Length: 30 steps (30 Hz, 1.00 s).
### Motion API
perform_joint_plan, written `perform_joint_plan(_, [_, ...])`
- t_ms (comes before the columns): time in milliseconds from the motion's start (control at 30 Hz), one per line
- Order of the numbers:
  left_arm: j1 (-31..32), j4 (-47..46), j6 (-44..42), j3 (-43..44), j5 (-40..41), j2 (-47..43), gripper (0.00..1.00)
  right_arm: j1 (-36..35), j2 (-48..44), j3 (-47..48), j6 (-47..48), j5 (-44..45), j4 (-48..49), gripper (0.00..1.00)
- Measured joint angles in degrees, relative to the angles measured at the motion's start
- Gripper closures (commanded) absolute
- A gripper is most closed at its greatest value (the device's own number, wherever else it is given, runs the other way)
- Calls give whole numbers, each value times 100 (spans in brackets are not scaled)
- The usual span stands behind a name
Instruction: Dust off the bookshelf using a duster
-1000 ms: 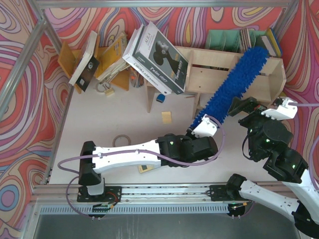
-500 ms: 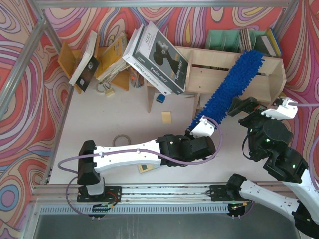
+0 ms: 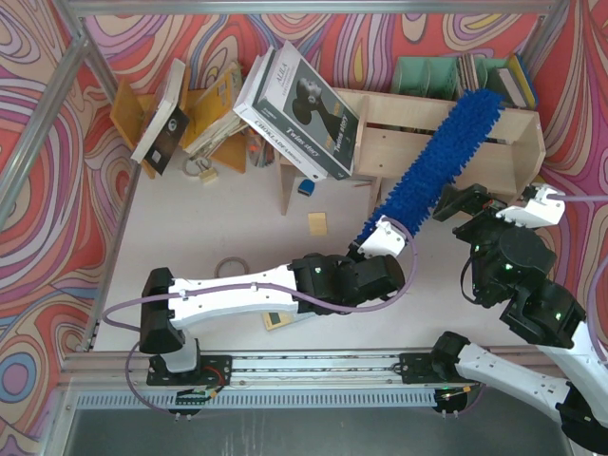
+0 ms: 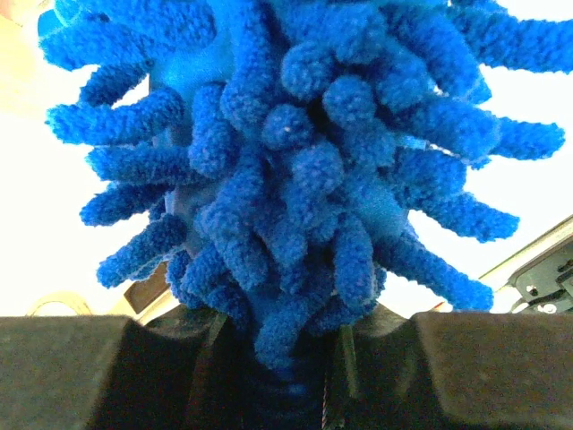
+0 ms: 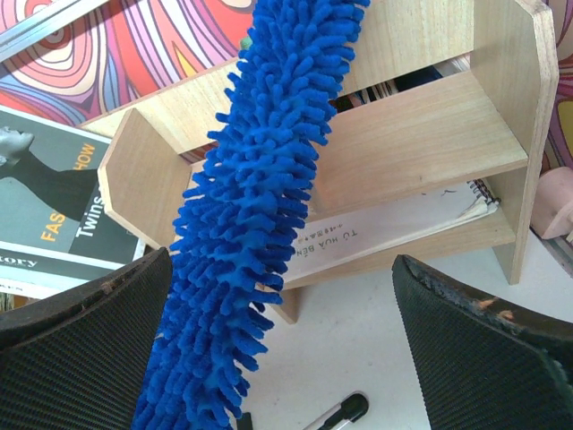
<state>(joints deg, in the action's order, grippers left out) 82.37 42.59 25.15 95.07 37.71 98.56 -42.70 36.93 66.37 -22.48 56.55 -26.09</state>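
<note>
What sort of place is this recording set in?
Probably a staged robot test cell, not a real room: swirly red-and-blue patterned backdrop panels in a bare aluminium frame, with a pale plywood bookshelf set as a prop on the white tabletop.

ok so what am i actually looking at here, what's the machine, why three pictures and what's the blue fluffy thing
It is a pair of robot arms bolted to the near edge of a table. The wide picture looks down from above and behind them. The other two come from a small camera on each wrist, so each arm's own fingers show at the bottom.

The left gripper is closed on the near end of a blue duster, which slants up across a pale wooden bookshelf. The right gripper is open and holds nothing; its camera looks at the duster and shelf.

Also there: a big book leaning on the shelf, an orange-brown rack of tilted books to the left, and a tape ring on the table.
</note>
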Motion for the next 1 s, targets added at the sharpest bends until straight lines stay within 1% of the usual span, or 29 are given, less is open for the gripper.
perform_joint_plan(133, [22,-264,-105,-214,-57,-96,100,0,0,48,15,-7,-2,1])
perform_joint_plan(267, [125,-535,-291,-704,-87,-214,100,0,0,225,72,-81,4,1])
perform_joint_plan(400, [262,-879,-614,-1261,-94,-446,100,0,31,496,199,-155,35,1])
perform_joint_plan(533, [341,-1244,-986,-1587,-129,-697,100,0,101,785,310,-256,122,1])
perform_joint_plan(800, [354,-2208,-1700,-1840,-195,-846,100,0,190,929,472,-407,260,1])
perform_joint_plan(1000, [352,-2496,-2229,-1541,-308,-391,100,0,319,970,492,-498,291,1])
